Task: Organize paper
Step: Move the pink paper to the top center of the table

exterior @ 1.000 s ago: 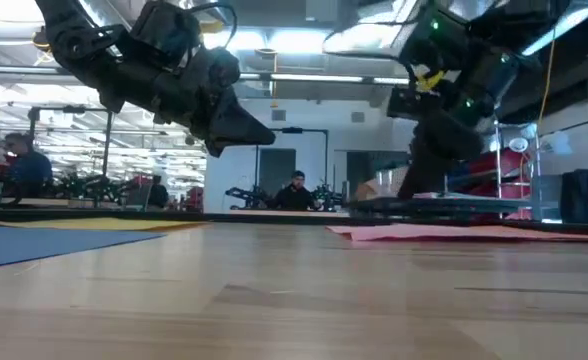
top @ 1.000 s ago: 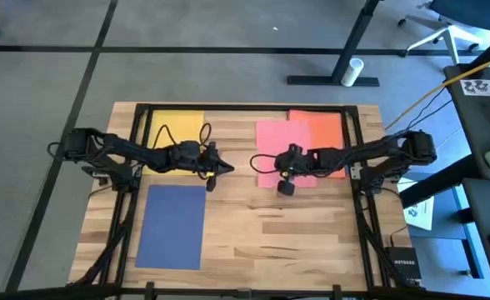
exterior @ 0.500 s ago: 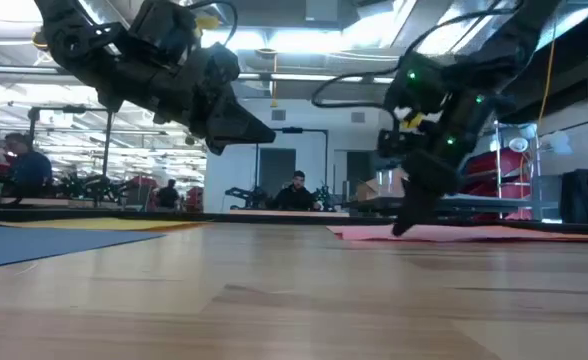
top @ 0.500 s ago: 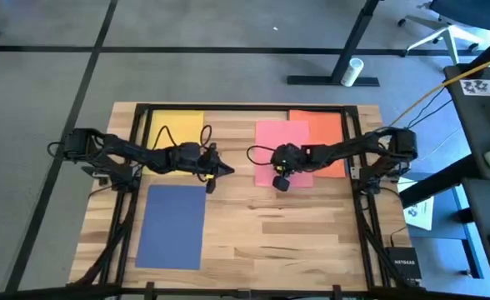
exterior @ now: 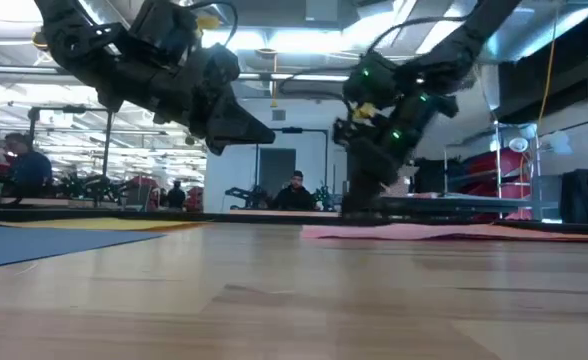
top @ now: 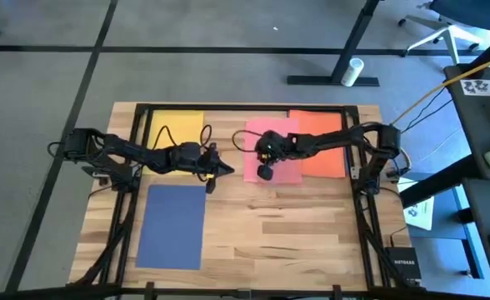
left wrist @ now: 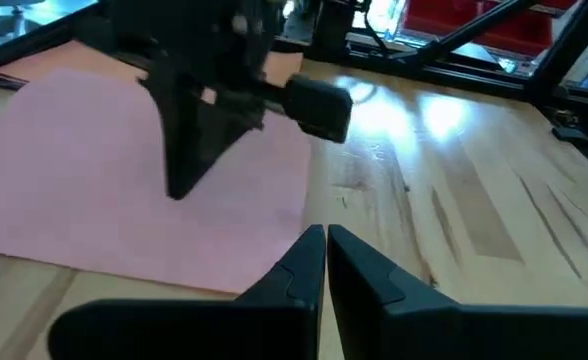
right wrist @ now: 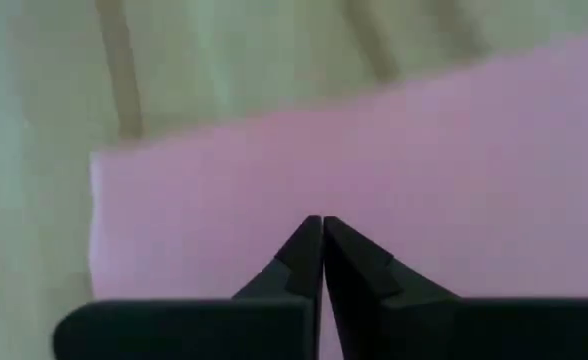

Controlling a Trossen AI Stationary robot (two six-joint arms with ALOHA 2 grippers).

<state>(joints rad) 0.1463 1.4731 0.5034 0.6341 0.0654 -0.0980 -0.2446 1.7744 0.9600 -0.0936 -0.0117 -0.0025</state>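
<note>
We find the right gripper [top: 262, 155] with its fingers pressed together, holding nothing, tip down on the pink sheet [top: 282, 163] near that sheet's left edge. In the right wrist view the closed fingers [right wrist: 319, 250] point at pink paper just inside a corner, with bare wood beyond the edge. The pink sheet overlaps the left side of the orange sheet [top: 324, 142], which lies by the table's right rail.

To the left we see a strip of bare table [top: 295, 225], then the left gripper [top: 225, 168], fingers also shut and empty, hanging above the wood between the pink sheet and the yellow sheet [top: 177, 127]. The navy blue sheet [top: 172, 227] lies nearer the front, left of centre, its edges apart from the others. Wide open wood spans the front right.
</note>
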